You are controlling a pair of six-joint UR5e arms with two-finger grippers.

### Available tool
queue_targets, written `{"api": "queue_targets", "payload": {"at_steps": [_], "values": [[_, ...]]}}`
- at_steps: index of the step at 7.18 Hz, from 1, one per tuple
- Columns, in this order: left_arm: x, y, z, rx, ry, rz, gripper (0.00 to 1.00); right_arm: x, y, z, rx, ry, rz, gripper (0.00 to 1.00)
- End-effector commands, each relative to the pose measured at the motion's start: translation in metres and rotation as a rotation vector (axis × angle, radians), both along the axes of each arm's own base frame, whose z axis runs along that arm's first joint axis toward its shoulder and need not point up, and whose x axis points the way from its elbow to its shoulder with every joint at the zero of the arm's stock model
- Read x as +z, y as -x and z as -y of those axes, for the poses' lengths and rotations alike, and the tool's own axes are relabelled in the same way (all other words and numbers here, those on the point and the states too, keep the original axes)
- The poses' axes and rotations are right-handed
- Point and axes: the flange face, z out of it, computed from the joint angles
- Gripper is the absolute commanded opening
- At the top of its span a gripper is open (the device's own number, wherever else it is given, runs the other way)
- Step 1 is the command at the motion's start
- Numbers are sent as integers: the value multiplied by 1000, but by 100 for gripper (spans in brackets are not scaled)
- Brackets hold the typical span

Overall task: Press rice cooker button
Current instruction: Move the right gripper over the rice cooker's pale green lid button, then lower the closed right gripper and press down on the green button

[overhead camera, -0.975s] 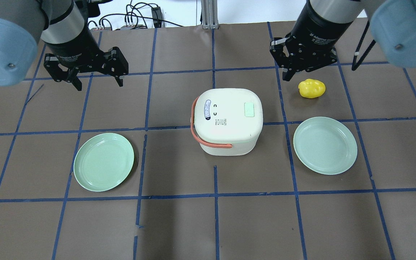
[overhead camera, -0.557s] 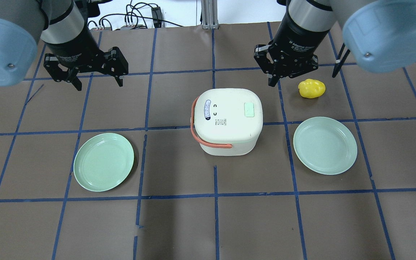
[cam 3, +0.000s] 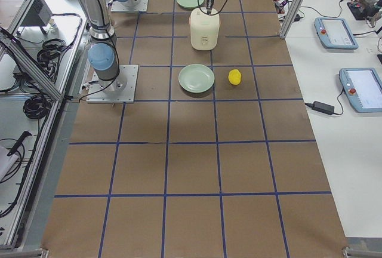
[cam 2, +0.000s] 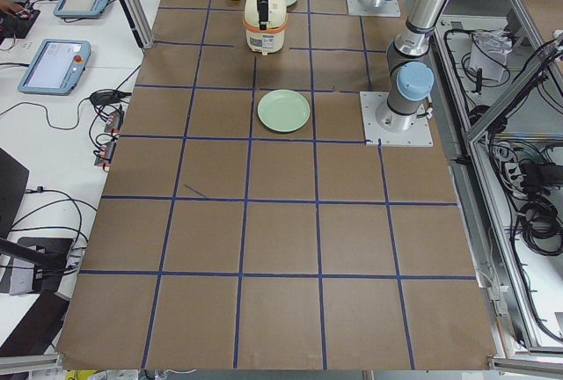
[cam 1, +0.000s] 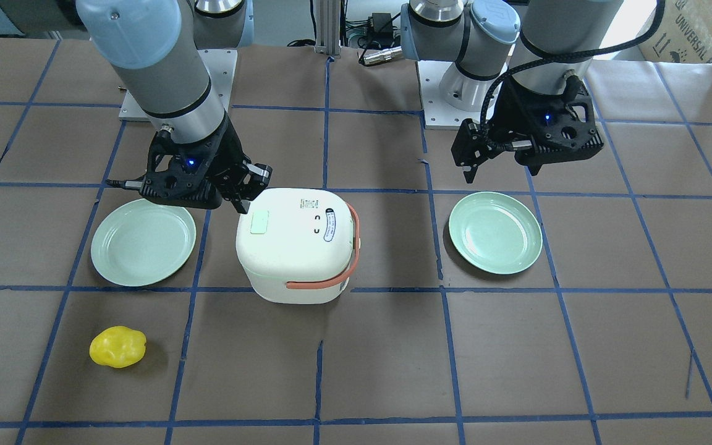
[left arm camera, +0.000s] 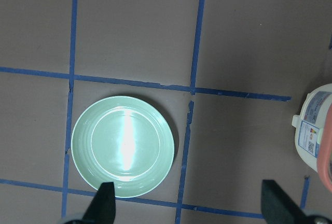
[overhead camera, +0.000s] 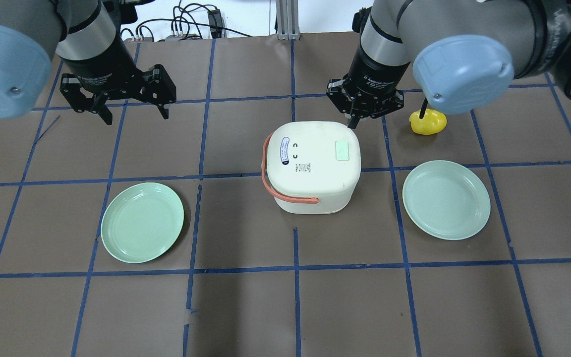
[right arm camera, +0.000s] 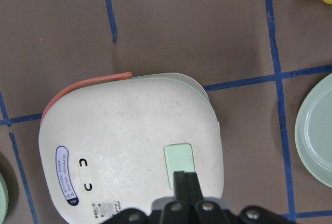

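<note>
The left gripper (overhead camera: 137, 116) hangs over the far left part of the brown, blue-taped surface (overhead camera: 246, 307), its jaws spread wide and holding nothing. Nearer the robot, below it in the overhead view, a pale green plate (overhead camera: 142, 222) lies flat; the left wrist camera looks straight down on that plate.

At the centre stands the white rice cooker (overhead camera: 310, 173), lid shut, an orange handle (overhead camera: 285, 196) folded down along its left and near sides. The pale green button (overhead camera: 341, 149) sits on the right part of the lid.

The right gripper (overhead camera: 352, 124) points down at the lid's far right edge, jaws pinched together with nothing between them. In the right wrist view, its tips lie at the button's edge; contact cannot be told.

A yellow object (overhead camera: 431, 124) lies further right, and a second green plate (overhead camera: 446, 199) lies nearer the robot.
</note>
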Motion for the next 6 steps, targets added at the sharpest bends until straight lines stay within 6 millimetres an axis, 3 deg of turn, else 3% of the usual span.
{"api": "queue_targets", "payload": {"at_steps": [1,3,6], "values": [[0,0,0,0,-1,0,100,-22,-1,-1,-22,4,6,10],[0,0,0,0,1,0,100,-38,-2,1,-29,-1,7,10],[0,0,0,0,1,0,100,-42,-9,4,-29,10,16,10]]}}
